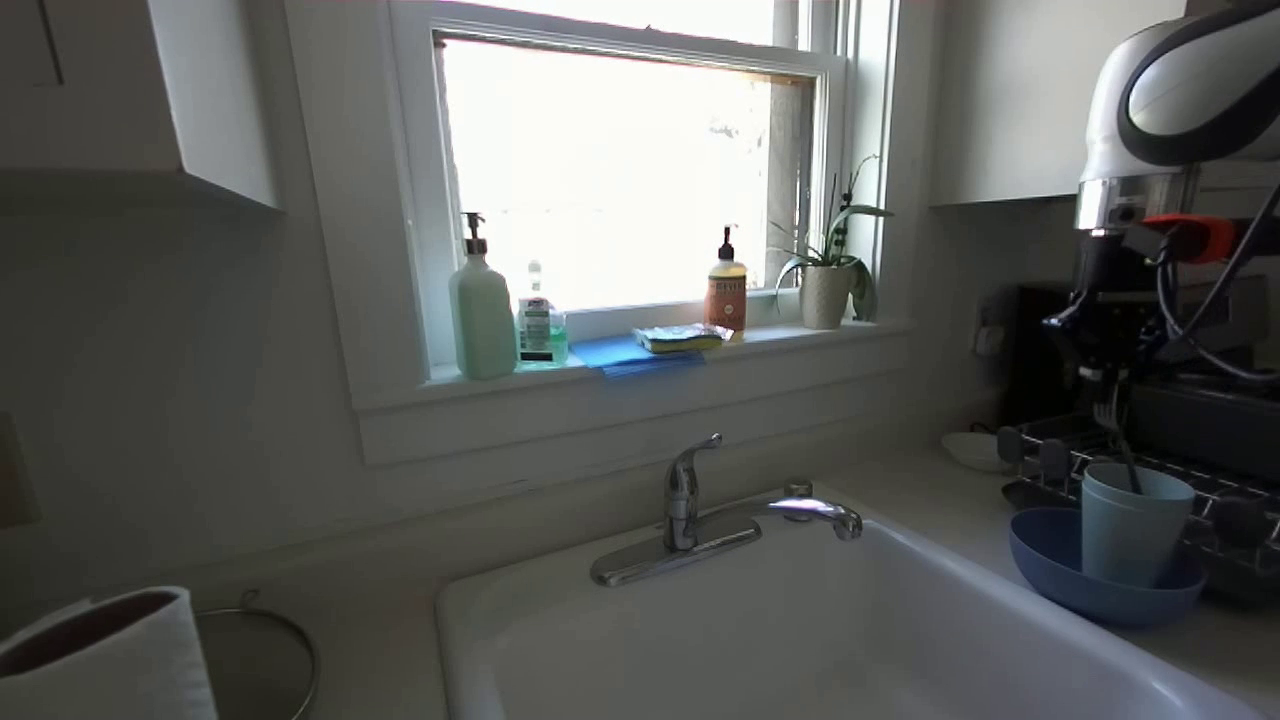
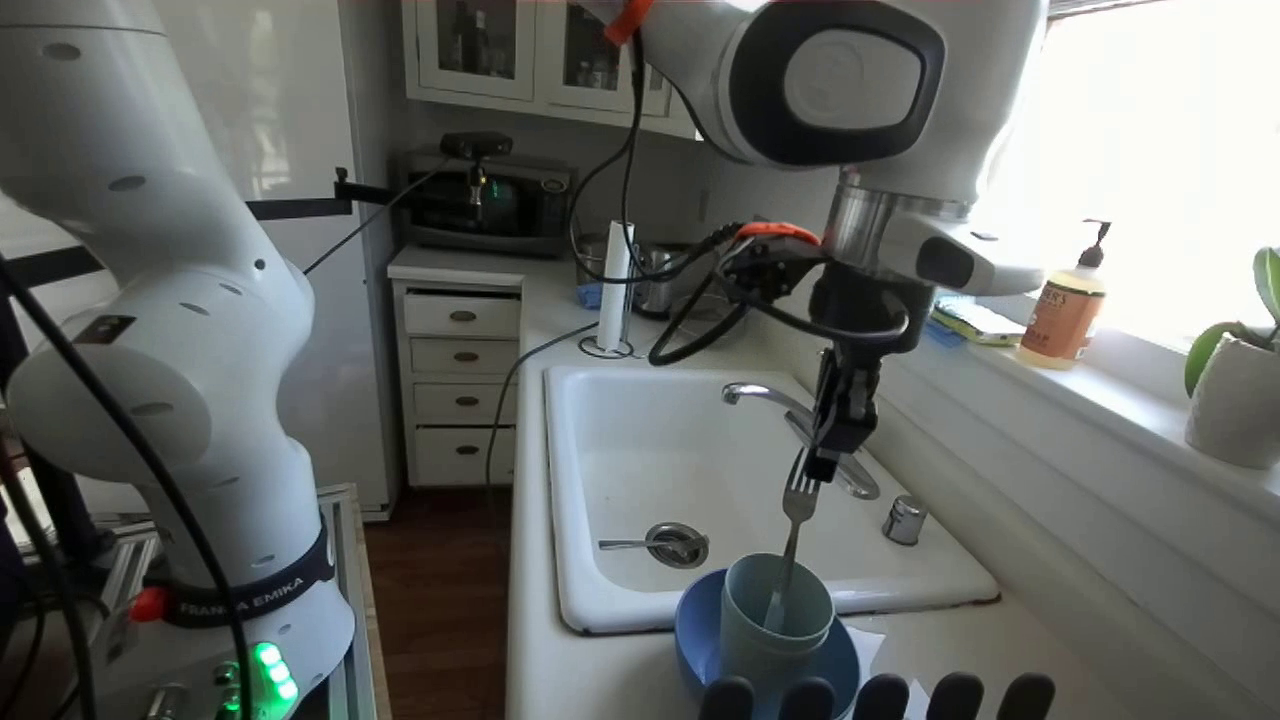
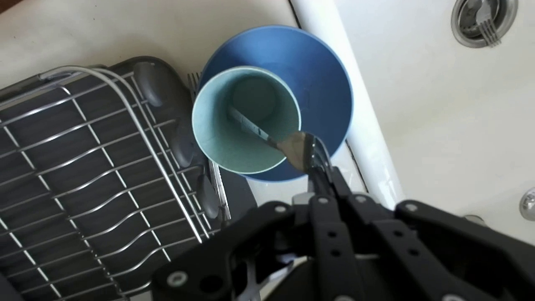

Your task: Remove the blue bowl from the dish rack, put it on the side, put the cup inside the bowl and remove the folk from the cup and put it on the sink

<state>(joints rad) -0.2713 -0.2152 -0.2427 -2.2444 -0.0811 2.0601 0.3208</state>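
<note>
The bowl [image 3: 328,83] stands on the counter [image 2: 540,640] between the rack [image 3: 144,136] and the sink [image 2: 640,607]; whether it touches the sink's rim cannot be confirmed. The cup [image 1: 1130,540] is inside the bowl, its base hidden behind the bowl's wall in an exterior view. A second edge shows just under the cup's rim; whether two cups are nested cannot be told. The fork [image 2: 798,505] stands tilted in the cup, handle down and tines up, above the bowl. Over the bowl, the gripper [image 3: 330,177] has its fingers drawn together on the tine end of the fork; the tips are dark, and how many tines sit between them cannot be made out.

The rack, beside the bowl, is cut off in the wrist view; in an exterior view only its dark prongs show, covering part of the bowl. Between the bowl and the rack's bars lies cutlery [image 3: 219,188], partly covered by the cup; piece count is unclear. A second fork [image 3: 485,19] lies across the drain [image 3: 464,29], well apart from the bowl, its handle cut off in the wrist view. The faucet [image 2: 765,391], beyond the bowl, is partly behind the gripper in an exterior view.
</note>
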